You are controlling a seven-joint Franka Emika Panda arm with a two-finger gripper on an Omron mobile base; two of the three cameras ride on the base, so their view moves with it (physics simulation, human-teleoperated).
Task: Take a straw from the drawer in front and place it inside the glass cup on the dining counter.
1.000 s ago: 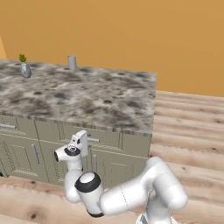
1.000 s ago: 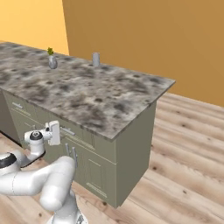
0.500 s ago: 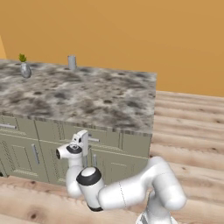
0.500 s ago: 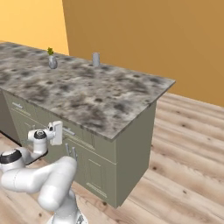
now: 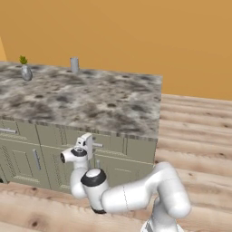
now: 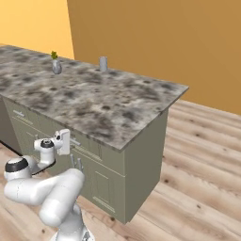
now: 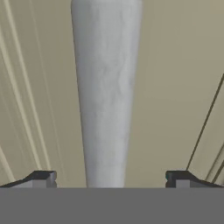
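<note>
Step in hand, as I judge it: grabbing the drawer's handle (image 7: 107, 96) so the drawer (image 5: 97, 144) can be pulled out. Gripper (image 7: 109, 178) has its fingers spread wide, nothing between the pads, and the silver bar runs straight up the middle between the two tips (image 7: 41, 178) in the hand view, so alignment looks good. To do it well: push a touch further in so the bar sits deep between the fingers, close squarely on it, then pull straight back along the drawer's travel, not sideways or down (a skewed pull likely slips off a slim bar). Keep the wrist level while pulling.

Straw isn't visible; presumably inside the closed drawer. The glass cup (image 5: 74, 64) stands at the far edge of the dining counter (image 5: 108, 99), well apart from the gripper, with a small vase (image 5: 26, 71) holding a green sprig further along the same far edge.

View differences: hand view gives the bar centred between the fingertips and the flat panel front behind it, which neither base view resolves. Left base view shows the gripper (image 5: 86, 144) up against the drawer front just under the counter lip. Right base view shows the counter's end panel and the cup (image 6: 103, 63) and vase (image 6: 56, 66) from the other side, with the gripper (image 6: 63, 142) at the drawer row.
</note>
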